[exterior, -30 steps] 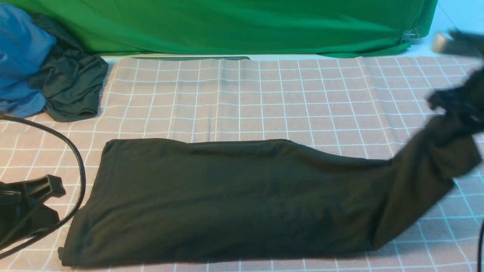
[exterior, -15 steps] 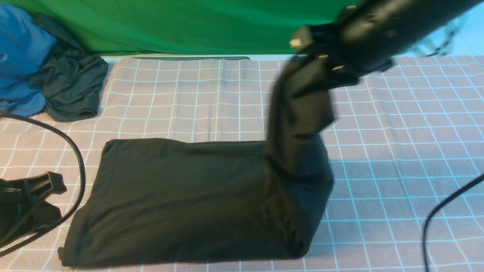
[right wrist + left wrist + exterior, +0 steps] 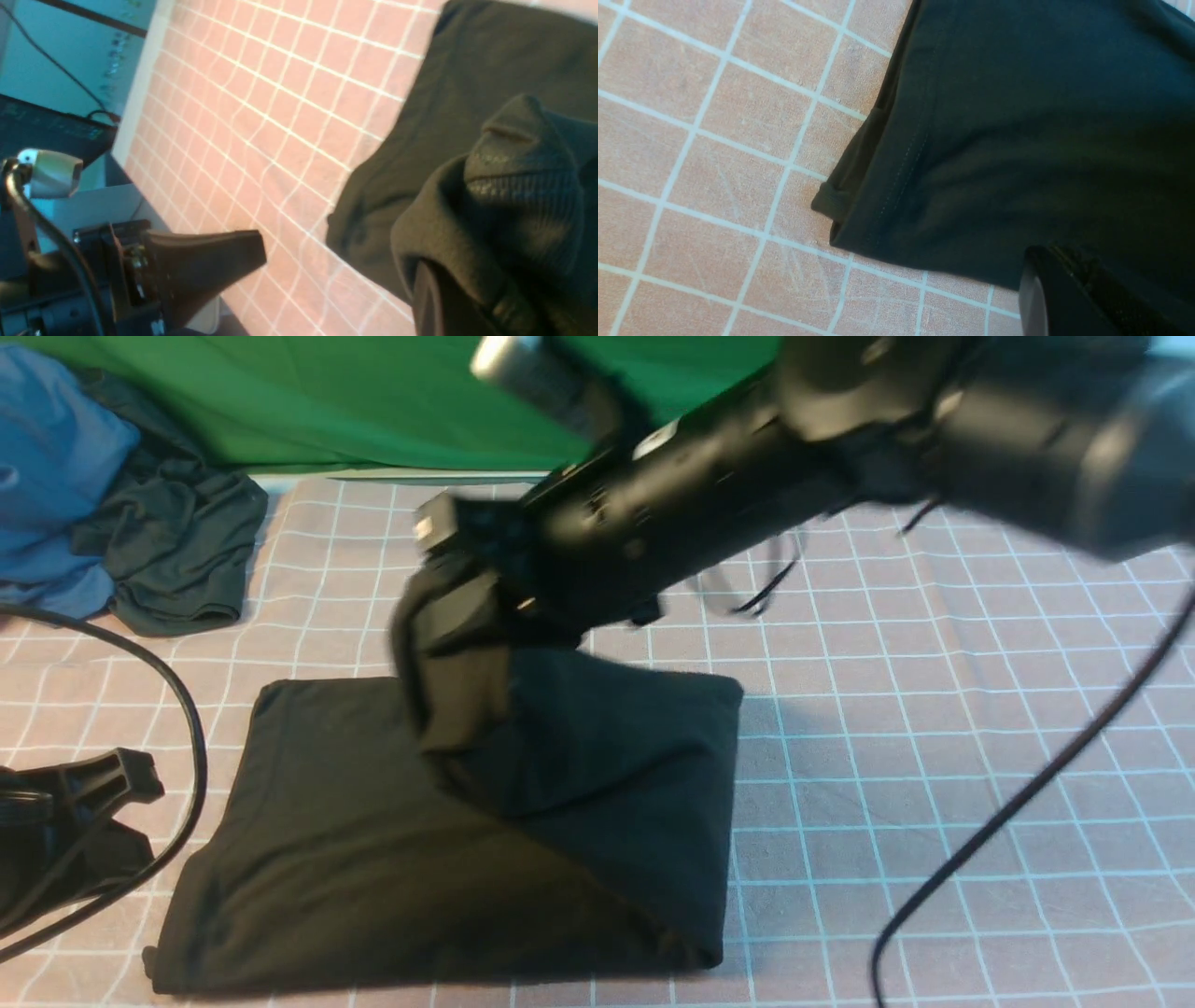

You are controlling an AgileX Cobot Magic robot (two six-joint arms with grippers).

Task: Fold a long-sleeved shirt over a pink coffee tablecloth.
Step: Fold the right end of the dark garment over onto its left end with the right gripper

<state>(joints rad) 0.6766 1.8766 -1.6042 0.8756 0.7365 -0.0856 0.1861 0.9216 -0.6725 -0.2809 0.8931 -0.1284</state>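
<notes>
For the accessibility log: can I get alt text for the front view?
The right end effector, reaching in from the right, grips one end of the shirt and holds it raised over the rest, which lies flat on the pink cloth. The left end effector sits low at the left edge; a green cloth hangs behind.

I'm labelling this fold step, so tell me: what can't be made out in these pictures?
- Right gripper jaws: front view, motion blur and the long-sleeved shirt bunched over them.
- Left gripper: front view, mostly cut off by the left edge.
- Any print or label on the shirt: no view shows one; folded layers hide the inside.
</notes>
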